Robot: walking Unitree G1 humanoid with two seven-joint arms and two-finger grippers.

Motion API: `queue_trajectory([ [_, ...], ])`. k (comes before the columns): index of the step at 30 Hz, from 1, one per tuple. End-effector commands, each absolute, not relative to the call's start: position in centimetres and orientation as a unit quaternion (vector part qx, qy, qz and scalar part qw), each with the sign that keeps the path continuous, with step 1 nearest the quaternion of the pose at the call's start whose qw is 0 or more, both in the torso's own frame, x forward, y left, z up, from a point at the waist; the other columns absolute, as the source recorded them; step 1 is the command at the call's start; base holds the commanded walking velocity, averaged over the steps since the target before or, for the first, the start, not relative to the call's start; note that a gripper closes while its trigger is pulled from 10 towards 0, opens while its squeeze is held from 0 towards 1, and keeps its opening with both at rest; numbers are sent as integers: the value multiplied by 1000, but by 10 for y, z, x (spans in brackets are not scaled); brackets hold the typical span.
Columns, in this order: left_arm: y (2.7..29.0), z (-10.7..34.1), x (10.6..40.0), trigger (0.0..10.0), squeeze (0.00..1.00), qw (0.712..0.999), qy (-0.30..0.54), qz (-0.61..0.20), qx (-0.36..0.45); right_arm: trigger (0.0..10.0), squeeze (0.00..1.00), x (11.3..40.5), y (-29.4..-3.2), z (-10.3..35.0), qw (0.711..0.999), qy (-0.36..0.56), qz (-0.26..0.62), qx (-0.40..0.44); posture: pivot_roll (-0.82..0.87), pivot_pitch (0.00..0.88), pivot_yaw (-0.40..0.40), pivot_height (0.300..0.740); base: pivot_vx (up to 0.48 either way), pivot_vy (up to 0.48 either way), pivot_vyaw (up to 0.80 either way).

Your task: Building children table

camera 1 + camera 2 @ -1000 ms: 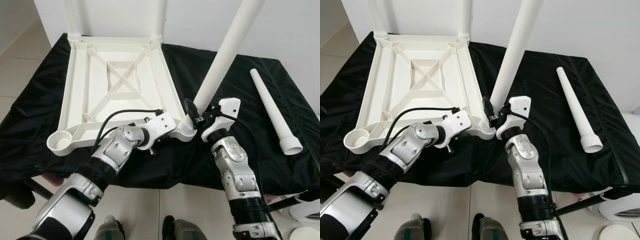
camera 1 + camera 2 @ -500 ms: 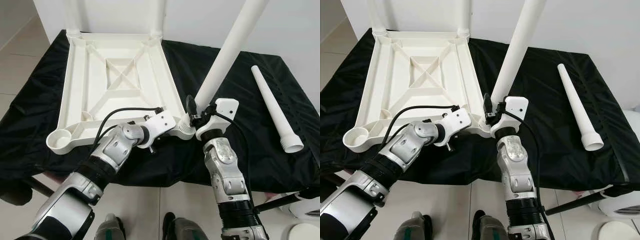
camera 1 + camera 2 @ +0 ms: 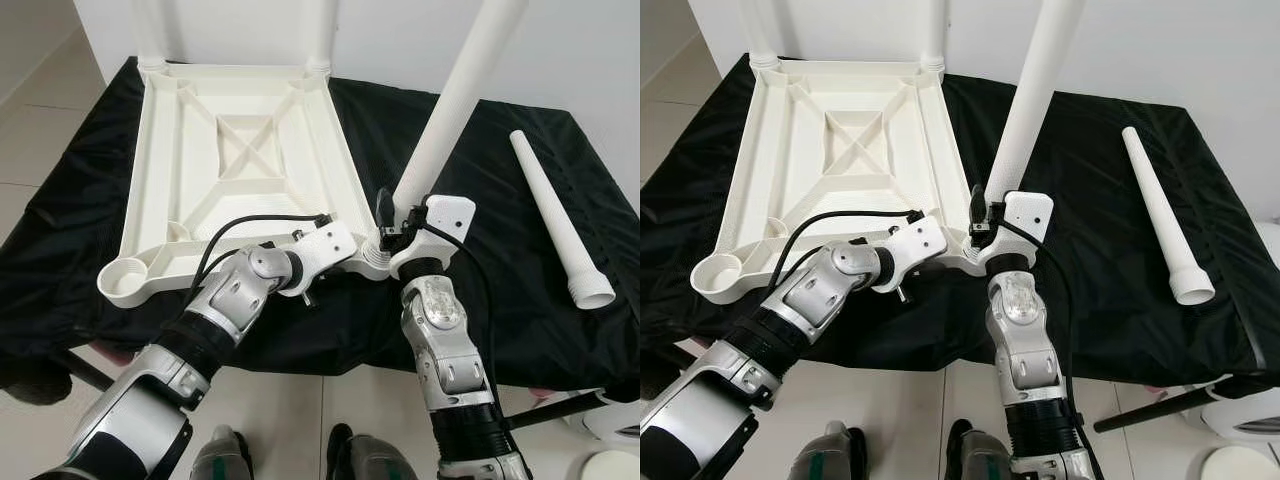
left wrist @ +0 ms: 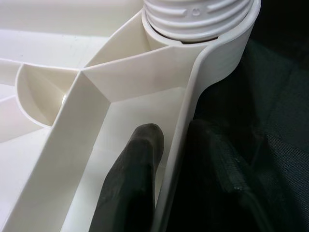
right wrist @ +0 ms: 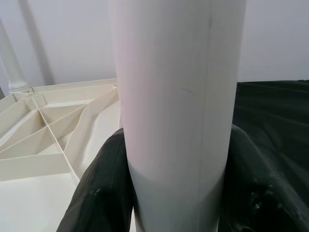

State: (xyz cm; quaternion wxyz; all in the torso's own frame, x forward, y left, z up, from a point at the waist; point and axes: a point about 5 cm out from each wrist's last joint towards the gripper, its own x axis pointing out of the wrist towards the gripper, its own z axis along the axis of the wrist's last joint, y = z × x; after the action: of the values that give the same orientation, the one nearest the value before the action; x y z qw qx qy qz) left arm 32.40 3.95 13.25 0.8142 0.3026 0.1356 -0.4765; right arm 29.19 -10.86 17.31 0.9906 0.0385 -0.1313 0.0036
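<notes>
Three legs stand in the upturned table top (image 3: 240,150) on my black cloth: left gripper (image 4: 166,159) pinches its rim, right gripper (image 5: 176,193) grips the third leg (image 3: 450,105), fourth leg (image 3: 560,225) lies loose.

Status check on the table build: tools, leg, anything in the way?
Left tool clamps tabletop rim. Right tool grips third leg, seated in near corner socket. Fourth leg loose on black cloth. Nothing blocking.

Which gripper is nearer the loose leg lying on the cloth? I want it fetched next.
Right. The right gripper grips the standing leg, closer to the loose leg; the left gripper clamps the tabletop rim.
</notes>
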Motion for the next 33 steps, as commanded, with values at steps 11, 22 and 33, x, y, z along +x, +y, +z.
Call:
queue_trajectory([
  [11,37,159,330,10000,0,818,84,-467,325,10000,0,286,-118,160,992,-110,8,65,44,58,-48,740,0,0,0],
  [22,35,160,329,10000,0,817,82,-470,325,10000,0,278,-142,149,989,-94,108,46,33,58,-46,740,0,0,0],
  [33,33,161,328,10000,0,813,80,-475,327,10000,0,272,-158,142,981,-94,172,-5,31,55,-37,740,0,0,0],
])
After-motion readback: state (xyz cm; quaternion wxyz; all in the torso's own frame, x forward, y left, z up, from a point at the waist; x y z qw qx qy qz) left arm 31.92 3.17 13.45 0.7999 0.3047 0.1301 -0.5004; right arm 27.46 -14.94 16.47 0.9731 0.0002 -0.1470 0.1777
